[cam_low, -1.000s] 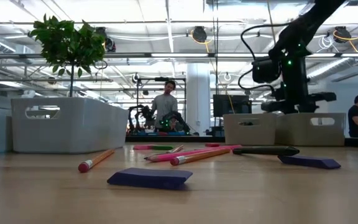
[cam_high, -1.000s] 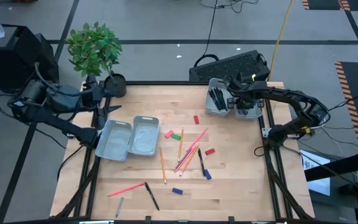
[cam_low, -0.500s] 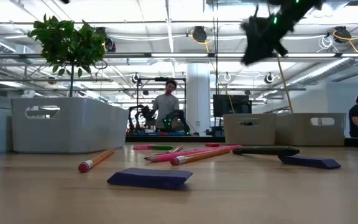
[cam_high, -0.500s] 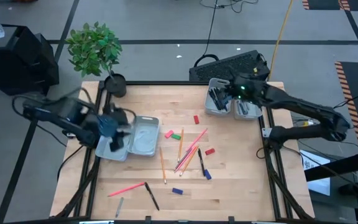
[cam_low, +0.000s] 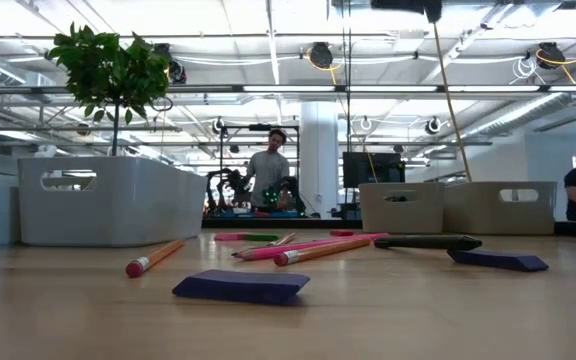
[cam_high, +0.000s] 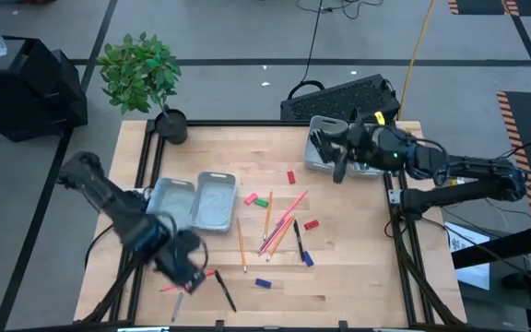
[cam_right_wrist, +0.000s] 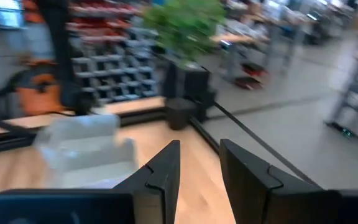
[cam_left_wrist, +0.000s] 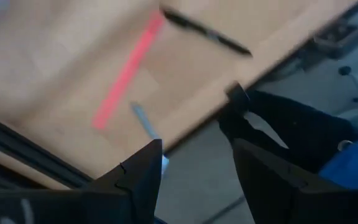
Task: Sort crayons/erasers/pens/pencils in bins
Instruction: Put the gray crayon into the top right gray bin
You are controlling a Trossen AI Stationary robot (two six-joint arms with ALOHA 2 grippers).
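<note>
The left tool (cam_high: 184, 261) hangs over the worktop (cam_high: 339, 267) near its front-left corner, well above a pink pencil (cam_high: 188, 279), a black pen (cam_high: 224, 290) and a small grey stick (cam_high: 176, 306); its wrist view shows the two dark fingers (cam_left_wrist: 138, 174) parted with nothing between them. The right tool (cam_high: 337, 157) sits at the back-right, beside the right pair of bins (cam_high: 324, 148), where black pens (cam_high: 322, 143) already lie in the bin nearer the worktop's middle; its fingers (cam_right_wrist: 160, 174) stand a narrow gap apart and hold nothing. The left pair of bins (cam_high: 194, 205) rests toward the left edge. In the middle of the worktop lies a loose bundle of orange and pink pencils (cam_high: 279, 226), with red (cam_high: 291, 176), pink (cam_high: 250, 197), green (cam_high: 262, 200) and blue (cam_high: 263, 283) erasers scattered round it, and another black pen (cam_high: 298, 240) beside a red eraser (cam_high: 311, 224). A potted plant (cam_high: 141, 74) stands at the back-left corner.
</note>
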